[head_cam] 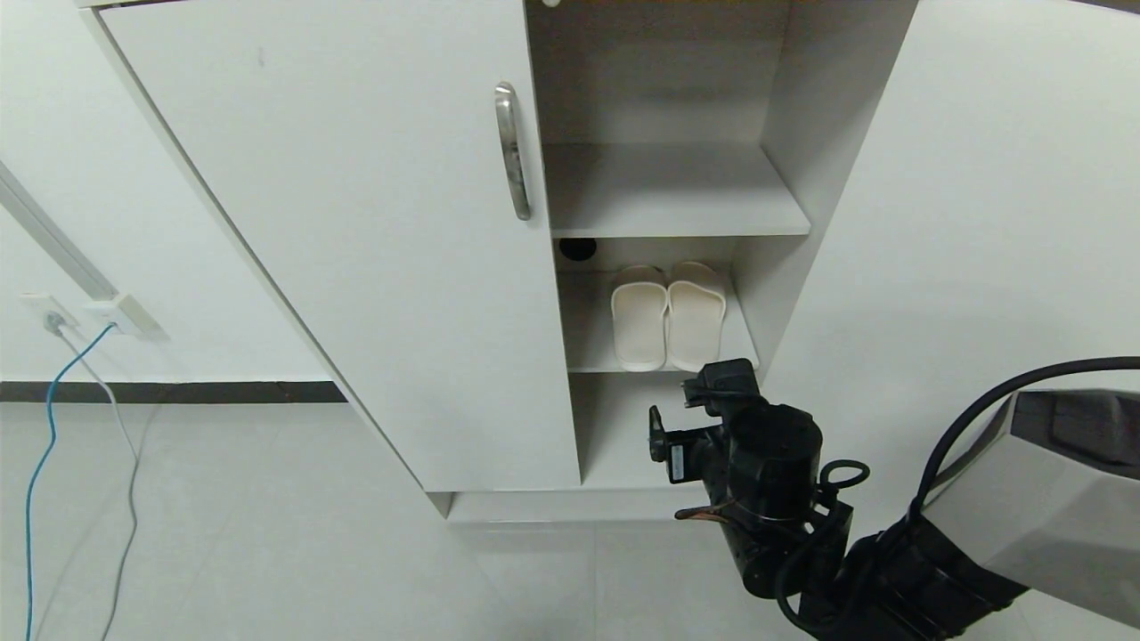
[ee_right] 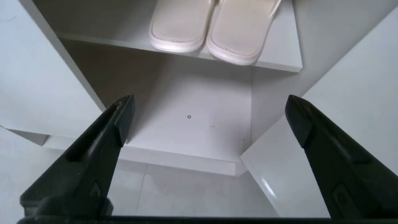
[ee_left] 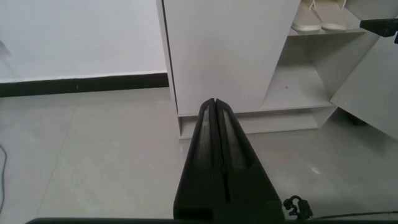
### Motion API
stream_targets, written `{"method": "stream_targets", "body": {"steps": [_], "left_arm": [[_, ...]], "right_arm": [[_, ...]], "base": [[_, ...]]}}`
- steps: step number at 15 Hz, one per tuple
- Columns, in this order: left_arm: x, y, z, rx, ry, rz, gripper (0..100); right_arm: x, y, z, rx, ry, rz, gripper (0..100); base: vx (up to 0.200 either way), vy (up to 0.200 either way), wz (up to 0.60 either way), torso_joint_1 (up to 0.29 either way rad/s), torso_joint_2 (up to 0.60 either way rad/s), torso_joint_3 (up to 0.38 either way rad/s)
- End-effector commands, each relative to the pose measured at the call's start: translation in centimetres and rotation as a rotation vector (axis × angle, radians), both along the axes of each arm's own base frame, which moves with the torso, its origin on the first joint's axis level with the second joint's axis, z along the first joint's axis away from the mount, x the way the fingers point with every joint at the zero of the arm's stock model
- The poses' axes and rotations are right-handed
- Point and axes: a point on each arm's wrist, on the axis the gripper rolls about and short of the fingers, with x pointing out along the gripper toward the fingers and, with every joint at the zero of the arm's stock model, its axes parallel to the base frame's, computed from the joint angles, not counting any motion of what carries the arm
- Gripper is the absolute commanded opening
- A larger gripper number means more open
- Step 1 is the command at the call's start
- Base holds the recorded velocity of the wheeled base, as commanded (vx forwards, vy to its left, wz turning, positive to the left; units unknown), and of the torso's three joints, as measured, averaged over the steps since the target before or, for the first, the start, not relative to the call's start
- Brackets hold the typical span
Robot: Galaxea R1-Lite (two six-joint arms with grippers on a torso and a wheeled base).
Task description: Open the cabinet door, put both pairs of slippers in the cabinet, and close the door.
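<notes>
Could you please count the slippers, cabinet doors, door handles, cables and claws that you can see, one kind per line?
Slippers: 2
Doors: 2
Handles: 1
Cables: 2
Claws: 2
Total: 9

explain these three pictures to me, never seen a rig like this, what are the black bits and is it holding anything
This is a two-armed robot facing a white cabinet. The wide picture comes from its head camera; the other two from wrist cameras, looking along each end effector. The two spread black prongs are the right end effector, open and empty. The black wedge is the left end effector, shut on nothing. One door stands open, and a pair of white slippers sits on the middle shelf.
</notes>
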Motion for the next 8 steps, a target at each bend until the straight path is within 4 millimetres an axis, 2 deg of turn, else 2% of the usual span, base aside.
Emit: {"method": "stream_targets", "body": {"steps": [1,3,8], "left_arm": [[0.01,0.00,0.00,0.000,0.002,0.001,0],[0.00,0.00,0.00,0.000,0.000,0.001,0],[0.00,0.00,0.00,0.000,0.000,0.001,0]], "right_arm": [[-0.01,0.02,0.02,0.000,-0.001,0.001,100],[-0.01,0.02,0.02,0.000,-0.001,0.001,100],[-0.05,0.06,0.11,0.007,-0.007,0.002,100]], "base": [[0.000,0.000,0.00,0.000,0.00,0.000],[0.000,0.000,0.00,0.001,0.00,0.060],[0.000,0.000,0.00,0.003,0.00,0.188]]}}
